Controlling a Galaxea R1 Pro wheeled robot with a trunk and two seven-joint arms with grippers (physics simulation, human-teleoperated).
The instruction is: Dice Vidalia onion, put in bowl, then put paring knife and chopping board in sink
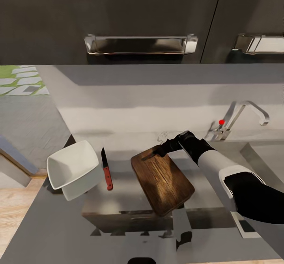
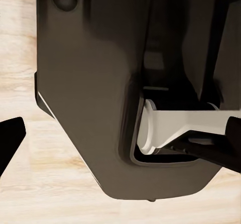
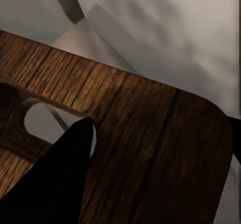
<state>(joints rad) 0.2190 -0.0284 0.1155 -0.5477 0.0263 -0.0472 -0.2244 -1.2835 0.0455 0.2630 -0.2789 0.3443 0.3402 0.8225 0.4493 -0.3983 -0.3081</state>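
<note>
The dark brown wood-grain chopping board [image 1: 163, 179] is seen lying at an angle on the grey metal-look worktop [image 1: 47, 224], between the red-handled paring knife [image 1: 106, 169] and the grey steel sink [image 1: 266, 157] with its chrome tap [image 1: 240, 118]. The glossy white squarish bowl [image 1: 73, 168] is set just beside the knife. The right gripper [image 1: 157, 152] is placed at the board's slotted far end; one dark finger [image 3: 60, 179] is seen over the oval slot [image 3: 47, 118], but whether the fingers are clenched cannot be told.
</note>
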